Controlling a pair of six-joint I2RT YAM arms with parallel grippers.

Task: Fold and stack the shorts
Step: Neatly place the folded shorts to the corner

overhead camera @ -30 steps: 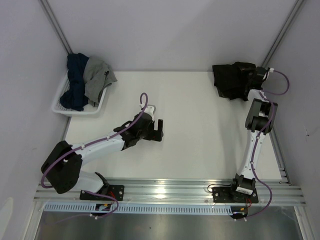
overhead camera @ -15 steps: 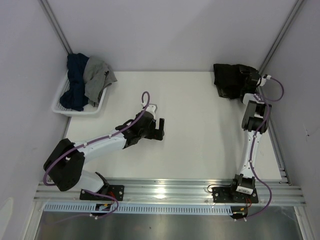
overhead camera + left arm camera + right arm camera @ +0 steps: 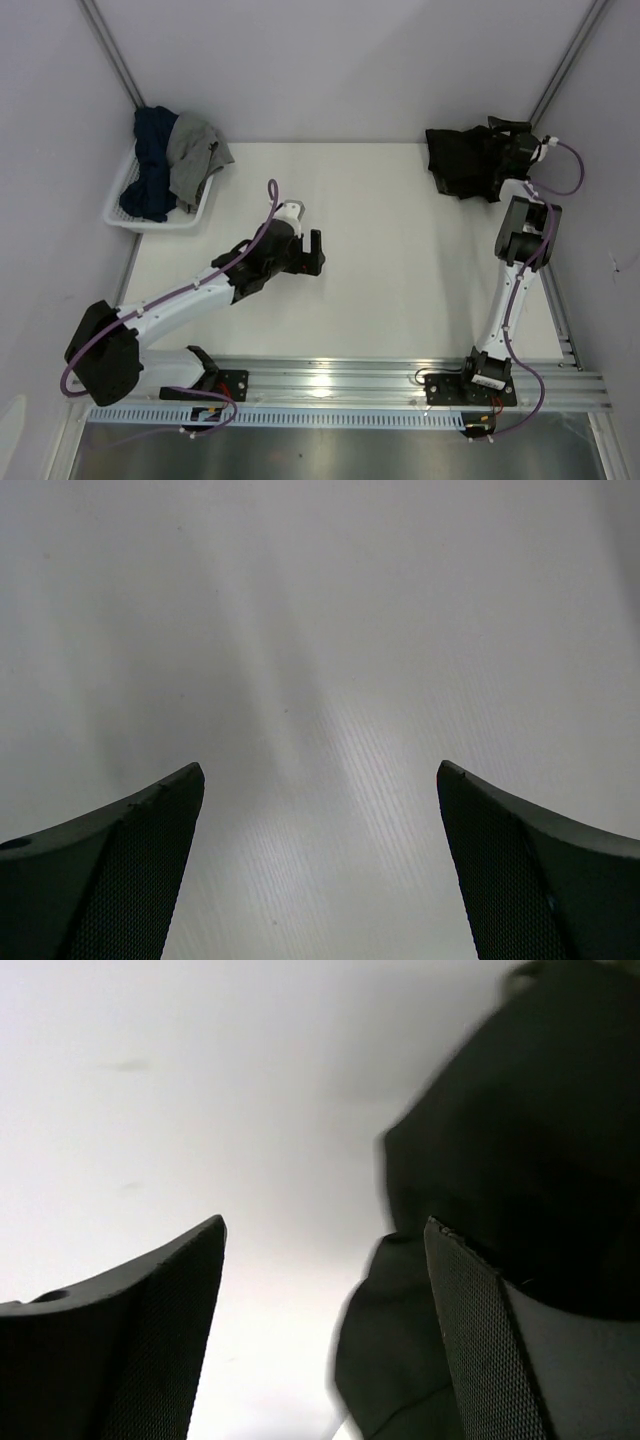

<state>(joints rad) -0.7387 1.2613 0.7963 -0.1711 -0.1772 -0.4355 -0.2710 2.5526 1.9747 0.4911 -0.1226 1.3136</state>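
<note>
Top external: shows black shorts (image 3: 462,160) bunched far right of white basket (image 3: 118,218), right gripper (image 3: 498,150) at heap's edge, left gripper (image 3: 317,252) between basket and heap | Left wrist: shows jaws fully spread over table (image 3: 320,630), holding nothing | Right wrist: shows jaws wide, gripping nothing, cloth beside one finger | Handling: probably light, limp, sagging; best pinched at waistband corners.

We see the black shorts (image 3: 462,160) bunched in a dark, rumpled heap at the far right corner of the worktop (image 3: 400,250). The navy and grey shorts (image 3: 193,152) lie crumpled in the white basket (image 3: 150,228) at far left, spilling over its edge.
</note>
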